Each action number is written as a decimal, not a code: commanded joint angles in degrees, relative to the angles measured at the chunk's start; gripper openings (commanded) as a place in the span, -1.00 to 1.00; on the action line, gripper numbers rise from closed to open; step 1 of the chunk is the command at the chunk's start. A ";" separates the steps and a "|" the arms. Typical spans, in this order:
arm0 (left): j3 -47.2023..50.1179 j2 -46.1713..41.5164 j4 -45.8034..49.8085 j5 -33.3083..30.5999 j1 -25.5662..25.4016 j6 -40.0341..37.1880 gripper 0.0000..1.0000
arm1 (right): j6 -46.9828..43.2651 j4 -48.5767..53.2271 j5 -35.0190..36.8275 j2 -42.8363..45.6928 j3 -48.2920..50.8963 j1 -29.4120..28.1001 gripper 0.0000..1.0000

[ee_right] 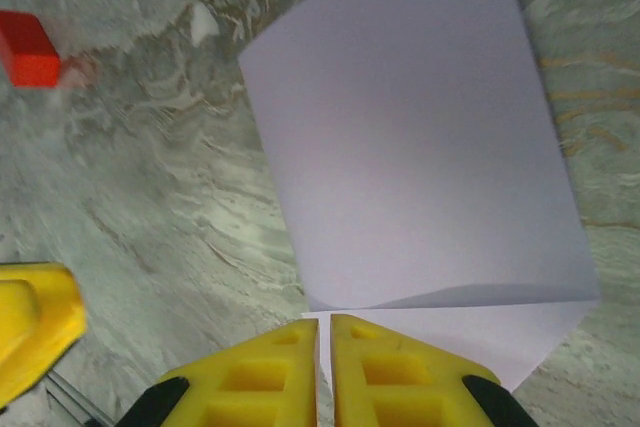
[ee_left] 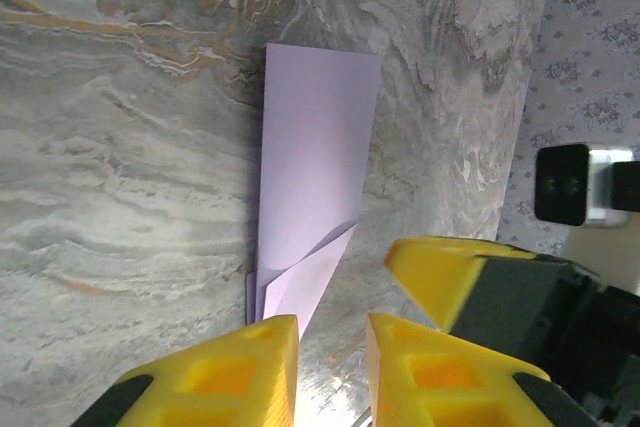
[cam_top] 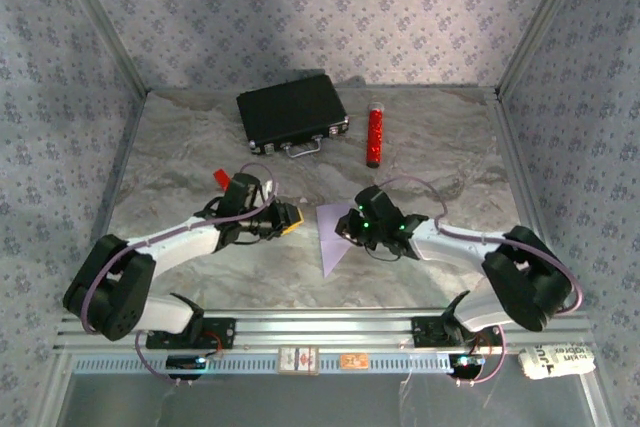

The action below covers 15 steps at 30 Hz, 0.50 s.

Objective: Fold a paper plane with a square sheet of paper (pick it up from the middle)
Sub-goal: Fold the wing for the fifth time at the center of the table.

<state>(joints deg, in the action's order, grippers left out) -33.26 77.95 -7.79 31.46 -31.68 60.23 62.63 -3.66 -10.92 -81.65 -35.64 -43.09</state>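
Table: marbled grey top that carries everything else; the arm bases sit at its 6 o'clock edge in the top view.
Left arm: white and black, reaching from 7 o'clock in toward the middle.
Right arm: reaching from 5 o'clock in toward the middle, facing the left one.
Black case: closed and lying flat between 11 and 12 o'clock from the table's middle, with its handle on the near side.
Square sheet of paper: pale lilac, partly folded, lying just off the table's middle toward 6 o'clock, between the two grippers. The right wrist view shows a large panel folded over a narrower strip. The left wrist view shows a small flap turned up at its near end.
Red cylinder: at 1 o'clock, just beside the case's right end and apart from it.
Left gripper: at the sheet's 9 o'clock side. Its yellow fingers stand a narrow gap apart with bare table between them, and the sheet's near corner reaches the tip of one finger.
Right gripper: at the sheet's 3 o'clock side. Its yellow fingers are slightly apart with their tips at the fold line. Whether paper is caught between them cannot be told.
Red block: small, between 9 and 10 o'clock, well apart from the sheet.
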 commanded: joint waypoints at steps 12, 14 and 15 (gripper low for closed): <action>-1.87 1.52 -2.06 -1.94 -0.88 0.93 -0.57 | 15.39 -9.88 5.59 -8.33 4.52 -3.21 -0.79; -1.81 2.13 -2.40 -1.48 -0.86 0.95 -0.57 | 20.26 -13.86 7.19 -8.12 5.99 -4.60 -0.79; -1.82 2.30 -2.49 -1.11 -0.86 0.87 -0.57 | 21.68 -15.44 8.19 -7.78 6.50 -5.40 -0.78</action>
<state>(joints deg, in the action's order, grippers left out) -34.44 79.35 -9.13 30.17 -32.08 61.04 76.09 -14.83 -7.16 -89.17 -31.31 -46.83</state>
